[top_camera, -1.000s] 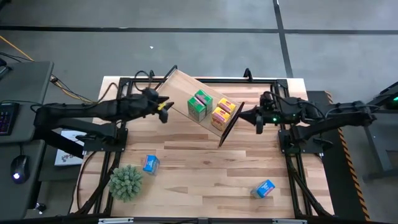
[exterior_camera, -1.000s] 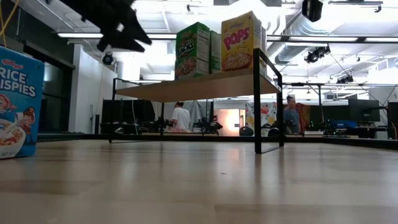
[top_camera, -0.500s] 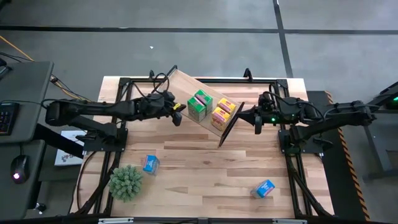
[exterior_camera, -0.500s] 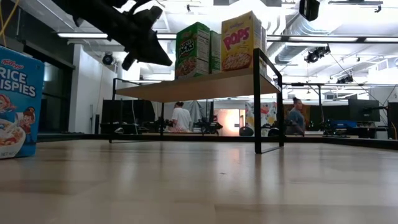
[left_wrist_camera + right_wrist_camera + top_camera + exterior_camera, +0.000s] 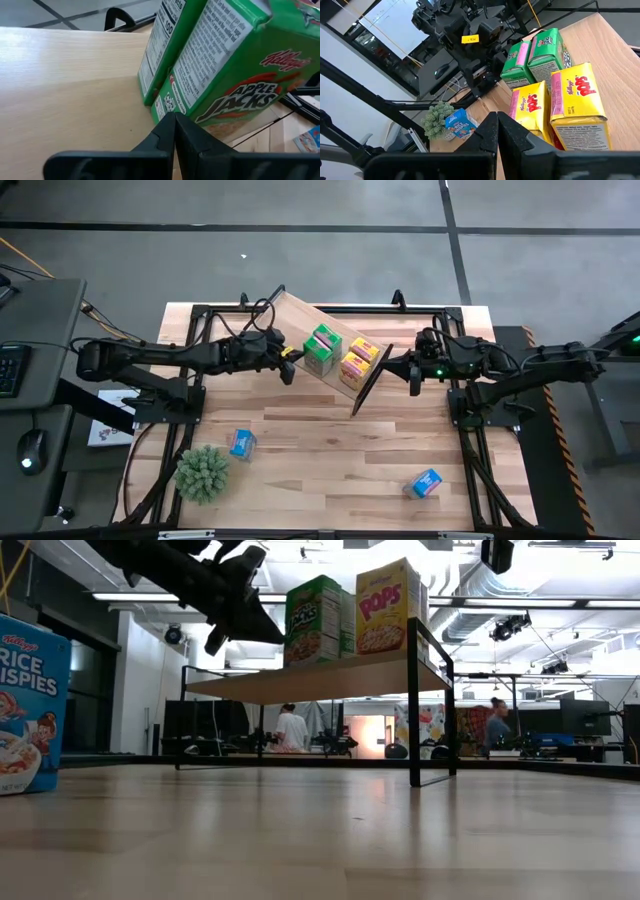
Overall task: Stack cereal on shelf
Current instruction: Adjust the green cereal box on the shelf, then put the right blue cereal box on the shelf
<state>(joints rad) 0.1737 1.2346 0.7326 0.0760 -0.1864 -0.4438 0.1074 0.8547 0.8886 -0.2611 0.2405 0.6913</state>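
The shelf (image 5: 300, 320) stands slantwise at the table's far middle. Two green cereal boxes (image 5: 322, 348) and two yellow ones (image 5: 358, 363) stand upright on its plank. My left gripper (image 5: 289, 363) is shut, with its tips at the left side of the near green box (image 5: 240, 75). My right gripper (image 5: 388, 367) is shut beside the shelf's right black end frame (image 5: 370, 385), pointing along the plank toward the yellow boxes (image 5: 575, 100); I cannot tell whether it touches the frame. Two blue cereal boxes (image 5: 242, 443) (image 5: 427, 482) lie on the tabletop. My left gripper's shut fingertips (image 5: 170, 125) rest against the near green box's narrow printed side, close to its bottom edge (image 5: 172, 102). The fingers come from the table's left, slanting slightly downward. The box stands upright on the shelf plank.
A fuzzy green plant ball (image 5: 203, 472) sits at the near left of the table. One blue box (image 5: 30, 705) looms large at the low view's left edge. The near middle of the tabletop is bare wood. People move in the room behind (image 5: 292, 728).
My left gripper has gone toward the table's right and down, closing its fingers on the way, and its tips have come up to the green boxes on the shelf. The near green box has shifted slightly; the other boxes and the shelf stand as before.
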